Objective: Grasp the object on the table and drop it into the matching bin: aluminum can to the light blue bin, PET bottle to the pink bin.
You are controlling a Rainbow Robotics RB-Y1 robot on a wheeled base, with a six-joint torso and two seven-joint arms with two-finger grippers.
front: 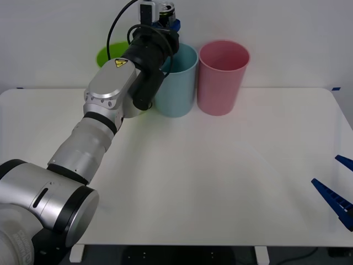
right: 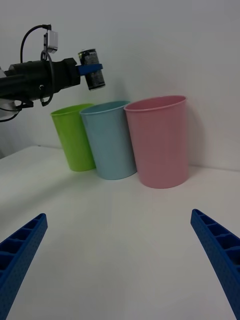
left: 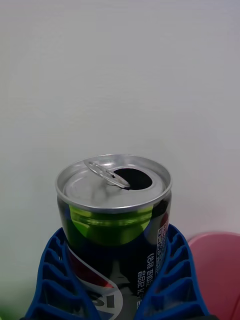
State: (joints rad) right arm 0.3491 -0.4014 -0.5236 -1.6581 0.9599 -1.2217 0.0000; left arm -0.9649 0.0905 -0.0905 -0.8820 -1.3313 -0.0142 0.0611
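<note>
The left end effector (right: 91, 69) is raised high above the back of the large white table (front: 220, 176), its blue ribbed fingers (left: 55, 270) clamped on the small dark grey-black aluminum can (left: 114, 220). The can has a silver top with an open pull-tab hole and is held off the table, slightly tilted in the right wrist view. In that view it hangs above the row of bins, over the gap between the lime green plastic bin (right: 75, 136) and the tall light blue plastic bin (right: 111, 139); in the front view it sits above the far-left part of the light blue bin's round rim.

The three tapered cup-shaped bins stand upright at the far edge of the table, side by side: lime green on the robot's left, light blue in the middle, and the tall pink plastic bin (front: 222, 77) on the right, just beside the light blue one.

The right end effector (right: 120, 260) hovers well above the table's near right part, well apart from the bins, its blue fingers spread wide.
</note>
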